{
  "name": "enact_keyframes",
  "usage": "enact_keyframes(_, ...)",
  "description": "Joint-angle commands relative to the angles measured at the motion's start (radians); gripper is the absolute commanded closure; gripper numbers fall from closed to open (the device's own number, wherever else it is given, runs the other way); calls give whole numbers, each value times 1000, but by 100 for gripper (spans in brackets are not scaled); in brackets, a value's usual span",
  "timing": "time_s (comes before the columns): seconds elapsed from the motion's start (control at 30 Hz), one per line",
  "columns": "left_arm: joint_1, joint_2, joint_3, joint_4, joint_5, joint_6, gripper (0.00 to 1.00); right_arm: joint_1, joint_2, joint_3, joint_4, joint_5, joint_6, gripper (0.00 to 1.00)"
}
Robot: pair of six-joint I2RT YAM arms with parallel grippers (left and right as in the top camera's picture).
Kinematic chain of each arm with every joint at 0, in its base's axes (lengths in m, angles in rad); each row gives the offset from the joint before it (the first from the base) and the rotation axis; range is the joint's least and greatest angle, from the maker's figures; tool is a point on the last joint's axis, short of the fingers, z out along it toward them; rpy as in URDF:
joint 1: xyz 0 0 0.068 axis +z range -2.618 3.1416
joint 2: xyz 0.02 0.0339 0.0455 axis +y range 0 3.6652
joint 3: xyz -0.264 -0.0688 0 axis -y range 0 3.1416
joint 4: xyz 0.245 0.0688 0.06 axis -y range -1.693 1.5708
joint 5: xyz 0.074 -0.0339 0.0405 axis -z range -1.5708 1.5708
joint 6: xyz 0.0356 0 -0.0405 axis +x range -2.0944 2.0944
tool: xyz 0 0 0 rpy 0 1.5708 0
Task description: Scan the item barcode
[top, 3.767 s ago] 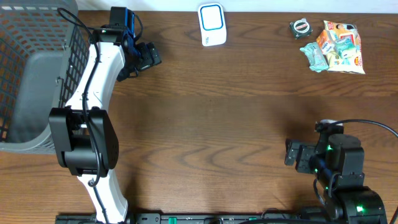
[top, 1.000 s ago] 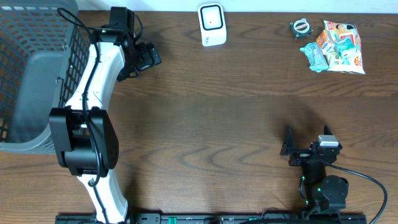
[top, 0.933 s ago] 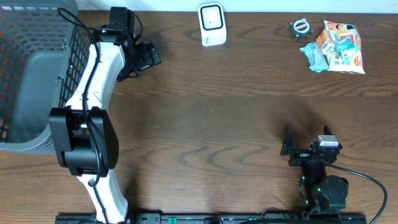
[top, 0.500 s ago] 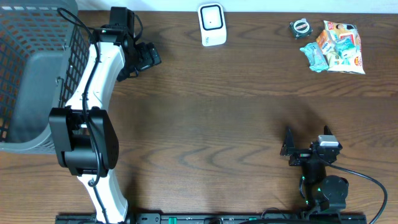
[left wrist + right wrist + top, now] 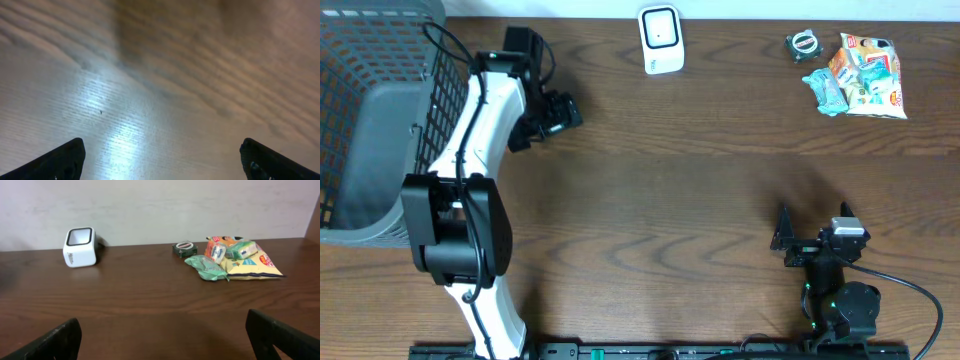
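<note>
Scanner [image 5: 660,38] untouched — left end effector [image 5: 162,159] outstretched, right end effector [image 5: 162,337] tucked; both gaping, empty.

Probably a checkout mock-up: scanner [image 5: 660,38], basket [image 5: 382,48], packaged snacks [image 5: 866,76].

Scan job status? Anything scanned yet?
Nothing looks done: the snack packets lie piled together, well apart from the scanner. In hand: nothing; the left gripper and right gripper are open and empty. Left: pick an item, present its barcode.
</note>
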Motion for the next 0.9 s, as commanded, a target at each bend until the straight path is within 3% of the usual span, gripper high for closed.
enact_keyframes(0.0, -47, -100, -70, 84, -6, 79, 2, -8, -8, -2, -5, -3, -15, 1)
enact_keyframes(0.23, -109, -310, -240, 254, -6, 314, 2, -8, -8, -2, -5, -3, -15, 1)
enact_keyframes(0.5, -106, -689, -580, 376, -14, 339, 2, -8, -8, -2, -5, -3, -15, 1)
enact_keyframes(0.67, -102, -1019, -856, 435, -14, 439, 2, -8, -8, -2, -5, -3, -15, 1)
enact_keyframes(0.87, -48, -1396, -1102, 446, -8, 430, 2, -8, -8, -2, -5, -3, -15, 1)
